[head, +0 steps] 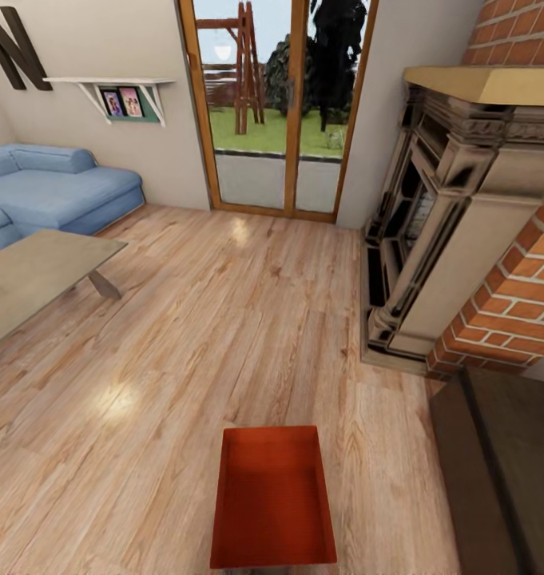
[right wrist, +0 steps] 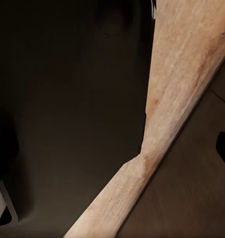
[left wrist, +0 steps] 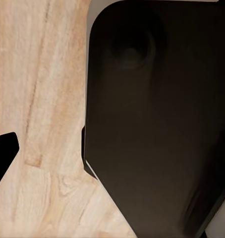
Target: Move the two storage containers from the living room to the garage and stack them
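One orange-red storage container [head: 273,499] lies open-top on the light wood floor [head: 224,319] of the living room, low in the middle of the head view, its long side pointing away from me. It is empty. The second container is out of view. The left wrist view looks down past my dark body at the planks, with one black fingertip [left wrist: 3,156] at the picture's edge; my left gripper [left wrist: 112,158] holds nothing. In the right wrist view a dark fingertip [right wrist: 224,148] also sits at the edge, and my right gripper [right wrist: 112,148] holds nothing.
A blue sofa [head: 56,188] and a low grey table [head: 40,271] stand at the left. The brick-and-stone fireplace [head: 455,224] and a long dark cabinet [head: 503,471] line the right. A glass door [head: 275,104] is straight ahead, with open plank floor before it.
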Robot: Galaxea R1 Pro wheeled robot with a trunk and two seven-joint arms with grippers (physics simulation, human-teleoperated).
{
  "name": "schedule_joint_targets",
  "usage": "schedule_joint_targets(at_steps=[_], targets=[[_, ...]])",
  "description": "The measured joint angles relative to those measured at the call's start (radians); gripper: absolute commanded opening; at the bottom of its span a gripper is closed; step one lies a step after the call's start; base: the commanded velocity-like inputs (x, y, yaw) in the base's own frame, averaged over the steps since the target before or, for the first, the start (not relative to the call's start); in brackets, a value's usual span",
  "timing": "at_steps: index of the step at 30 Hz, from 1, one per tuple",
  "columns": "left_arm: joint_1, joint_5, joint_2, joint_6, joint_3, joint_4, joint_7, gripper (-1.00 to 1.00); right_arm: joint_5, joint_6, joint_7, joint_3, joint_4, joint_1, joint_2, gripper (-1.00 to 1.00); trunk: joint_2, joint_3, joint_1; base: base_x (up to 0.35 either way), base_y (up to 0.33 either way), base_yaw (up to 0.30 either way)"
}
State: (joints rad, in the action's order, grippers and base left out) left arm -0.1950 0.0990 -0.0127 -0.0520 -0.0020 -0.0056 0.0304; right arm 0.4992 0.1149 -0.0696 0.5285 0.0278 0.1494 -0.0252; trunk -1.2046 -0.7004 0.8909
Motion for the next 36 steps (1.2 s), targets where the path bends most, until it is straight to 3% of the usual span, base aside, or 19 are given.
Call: schedule_joint_targets(at_steps=[36], targets=[[-0.001, -0.007, -0.006, 0.003, -0.007, -0.008, 0.001, 1.0, -0.008, -0.003, 0.001, 0.008, -0.009, 0.0, -0.003, 1.0, 0.0, -0.001, 0.0, 0.0, 0.0, 0.0]])
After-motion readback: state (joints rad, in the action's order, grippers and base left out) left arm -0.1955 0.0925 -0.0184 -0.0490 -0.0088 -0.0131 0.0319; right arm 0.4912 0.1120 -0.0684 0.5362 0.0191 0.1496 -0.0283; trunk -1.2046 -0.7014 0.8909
